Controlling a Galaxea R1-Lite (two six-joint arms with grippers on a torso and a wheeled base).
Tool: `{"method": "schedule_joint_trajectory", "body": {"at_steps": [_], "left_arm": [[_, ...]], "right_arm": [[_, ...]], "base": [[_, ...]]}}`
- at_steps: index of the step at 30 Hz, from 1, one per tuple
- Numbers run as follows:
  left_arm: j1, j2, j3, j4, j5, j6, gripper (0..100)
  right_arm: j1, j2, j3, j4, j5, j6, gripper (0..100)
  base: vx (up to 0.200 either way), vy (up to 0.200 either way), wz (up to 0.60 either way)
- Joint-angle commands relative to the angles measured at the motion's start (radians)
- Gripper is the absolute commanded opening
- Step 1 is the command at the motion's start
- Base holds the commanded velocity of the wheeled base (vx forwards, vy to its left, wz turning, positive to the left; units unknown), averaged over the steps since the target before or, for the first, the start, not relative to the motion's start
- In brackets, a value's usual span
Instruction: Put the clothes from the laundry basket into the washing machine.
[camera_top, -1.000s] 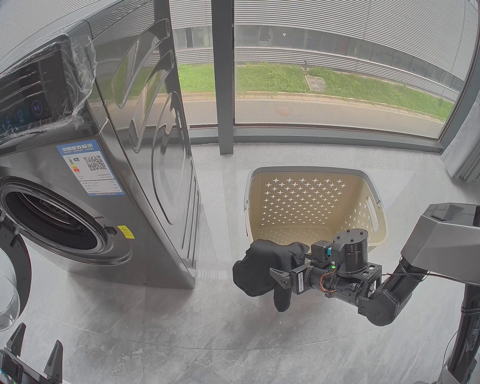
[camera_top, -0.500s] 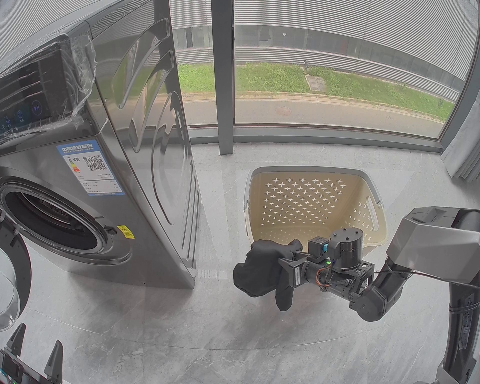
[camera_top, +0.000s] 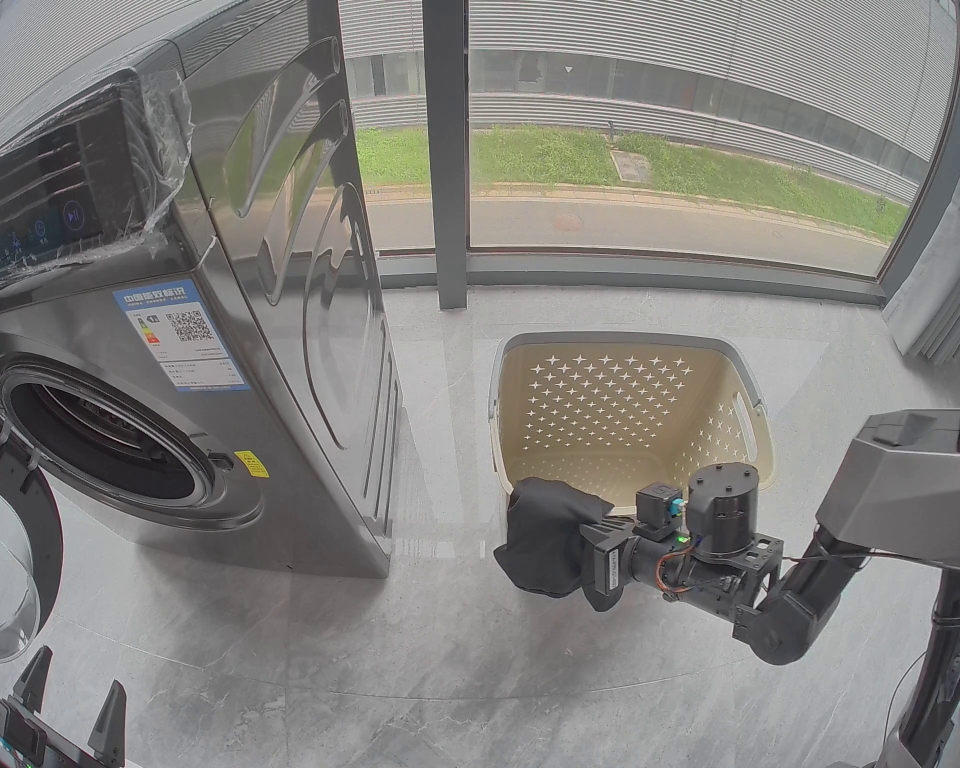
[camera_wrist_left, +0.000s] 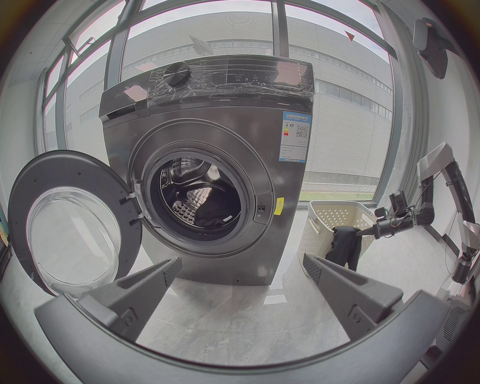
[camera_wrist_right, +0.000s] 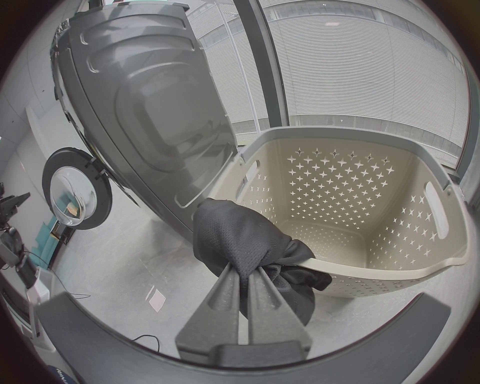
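Left gripper (camera_wrist_left: 241, 259), fingers spread, low before the washing machine (camera_wrist_left: 210, 165), whose door (camera_wrist_left: 70, 220) stands open. Right gripper (camera_wrist_right: 243, 274), fingers pinching a black mesh-knit garment (camera_wrist_right: 235, 235), which hangs bunched at the near rim of the cream, star-perforated laundry basket (camera_top: 620, 340). Glossy grey tiled floor (camera_top: 400, 660); full-height window (camera_top: 650, 150) beyond.

Grey tiled floor with two things standing on it.

Your floor (camera_top: 300, 680) carries the washing machine (camera_top: 200, 420) on the left. The cream laundry basket (camera_top: 620, 340) sits near the machine's side panel, with a strip of bare tile between them. Both stand upright on the tiles. By the machine's front corner you'll see a small pale patch (camera_wrist_left: 272, 299) on the floor, possibly tape, though that's hard to tell.
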Motion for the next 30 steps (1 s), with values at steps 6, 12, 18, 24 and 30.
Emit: {"method": "schedule_joint_trajectory", "body": {"at_steps": [6,12,18,24,30], "left_arm": [[0.0,-0.013,0.015,-0.001,0.0,0.0,100],[0.0,-0.013,0.015,0.001,0.002,-0.004,100],[0.0,-0.013,0.015,0.001,0.002,-0.006,100],[0.0,-0.013,0.015,0.001,0.002,-0.004,100],[0.0,-0.013,0.015,0.001,0.002,-0.004,100]], "right_arm": [[0.072,-0.348,0.213,-0.073,-0.086,0.067,0],[0.084,-0.534,0.233,-0.055,-0.089,0.064,0],[0.105,-0.655,0.242,0.034,-0.088,0.062,0],[0.13,-0.743,0.268,0.086,-0.082,0.062,0],[0.131,-0.743,0.287,0.086,-0.077,0.065,0]], "base": [[0.0,0.0,0.0],[0.0,0.0,0.0],[0.0,0.0,0.0],[-0.167,0.0,0.0],[-0.2,0.0,0.0]]}}
